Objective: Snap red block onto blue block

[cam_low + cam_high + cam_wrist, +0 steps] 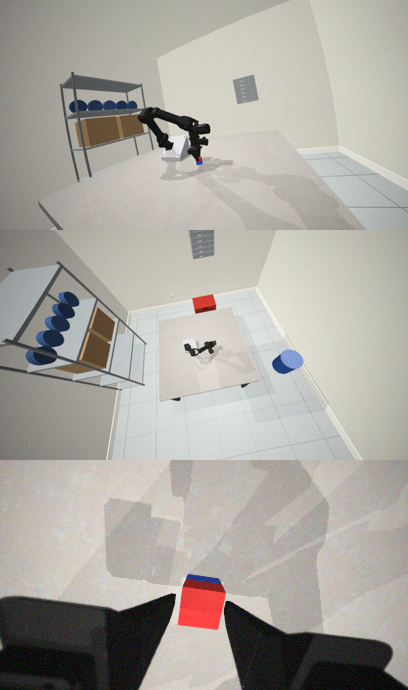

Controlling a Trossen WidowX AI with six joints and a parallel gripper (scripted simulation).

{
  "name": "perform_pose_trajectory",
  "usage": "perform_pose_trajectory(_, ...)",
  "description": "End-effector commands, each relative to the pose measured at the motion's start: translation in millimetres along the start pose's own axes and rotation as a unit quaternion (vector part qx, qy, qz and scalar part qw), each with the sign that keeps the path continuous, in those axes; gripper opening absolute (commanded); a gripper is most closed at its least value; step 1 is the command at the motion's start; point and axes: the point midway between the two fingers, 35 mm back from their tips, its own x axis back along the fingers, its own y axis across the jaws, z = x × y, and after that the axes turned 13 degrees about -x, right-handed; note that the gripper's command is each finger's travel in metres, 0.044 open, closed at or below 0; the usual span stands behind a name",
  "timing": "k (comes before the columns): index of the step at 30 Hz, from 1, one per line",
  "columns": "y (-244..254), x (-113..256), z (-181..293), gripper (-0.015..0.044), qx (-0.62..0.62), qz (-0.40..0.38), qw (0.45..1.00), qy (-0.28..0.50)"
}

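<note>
So in the exterior view, left to right: there's a grey metal shelf unit (78,328) (76,122) at the left, with blue round containers on one shelf and brown boxes (94,351) (103,131) on the shelf below.

Next is the black arm (199,350) (168,115), near the middle of the frame. It rises from a white wedge-shaped mount (189,341) (182,147), bends at a high elbow, runs over to the right and then drops down at the wrist. The jaws (198,159) point down at the worktop (182,378) (159,199), standing open with a thin gap on each side of the red block (200,159) (202,607). That one's sitting right on top of the blue block (198,163) (204,579), just below center. Can't tell if it's clicked in.

The worktop is pale beige with arm-shaped shadows stretching to the lower right. Further right there's a grey panel (202,244) (246,89) up on the cream wall, then pale blue floor tiles at the right edge.
</note>
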Motion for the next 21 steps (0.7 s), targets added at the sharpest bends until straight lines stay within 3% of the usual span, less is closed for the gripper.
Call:
perform_pose_trajectory(1,1,11,-2,0.022,-0.001,-0.002,1.0,-0.001)
perform_pose_trajectory(7,1,98,-1,0.022,0.001,-0.002,1.0,0.0)
perform_pose_trajectory(21,4,101,-2,0.022,0.001,-0.001,1.0,0.0)
